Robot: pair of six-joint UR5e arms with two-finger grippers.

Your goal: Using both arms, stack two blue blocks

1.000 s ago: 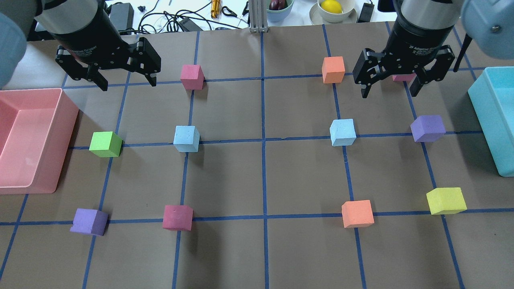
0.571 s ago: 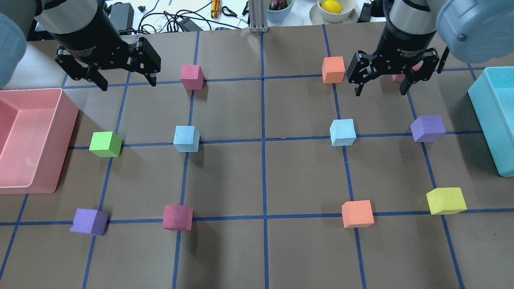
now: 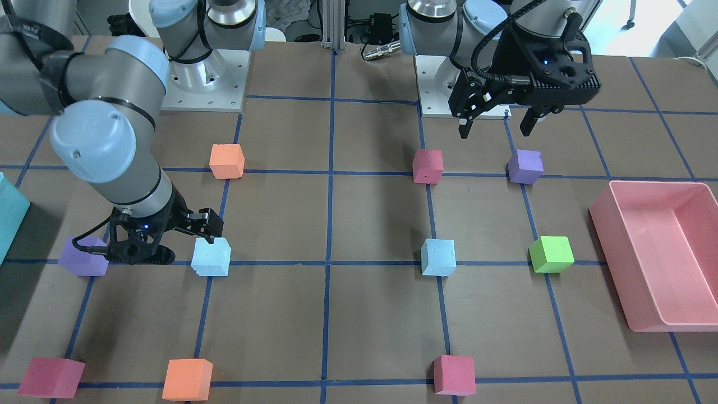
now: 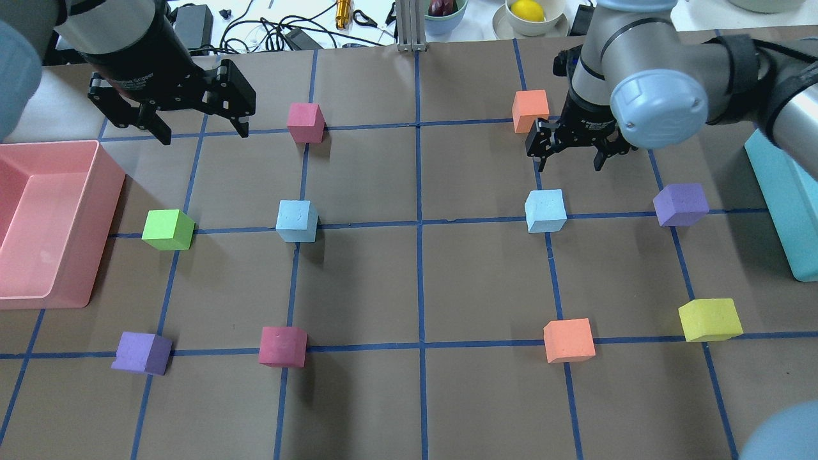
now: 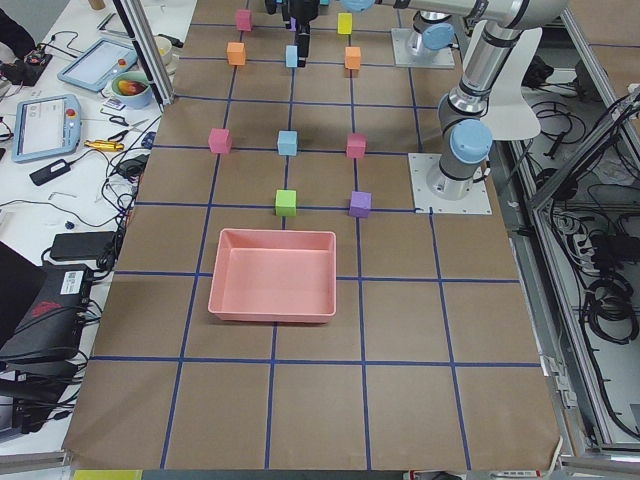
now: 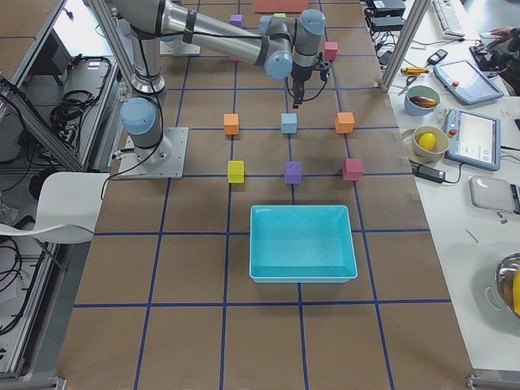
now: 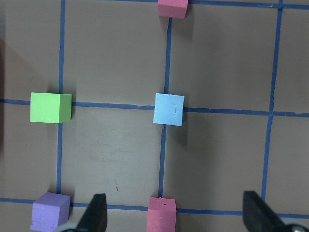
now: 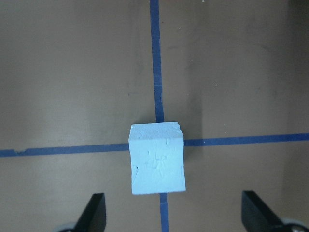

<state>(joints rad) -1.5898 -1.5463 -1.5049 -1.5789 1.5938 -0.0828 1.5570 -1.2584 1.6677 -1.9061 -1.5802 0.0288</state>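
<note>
Now the right gripper point(image 4: 571, 163), fingers apart, hangs low near the right blue block point(image 4: 546, 211), apparently lining up to straddle it. The left gripper point(image 4: 204, 134), also spread, hovers high, well apart from the left blue block point(image 4: 297, 220), which sits on a tape crossing.

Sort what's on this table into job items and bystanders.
Job: left blue block, right blue block, left gripper, right gripper, both open.
Bystanders: green cube, yellow cube, purple cubes, orange cubes, magenta cubes, pink bin, teal bin.
</note>
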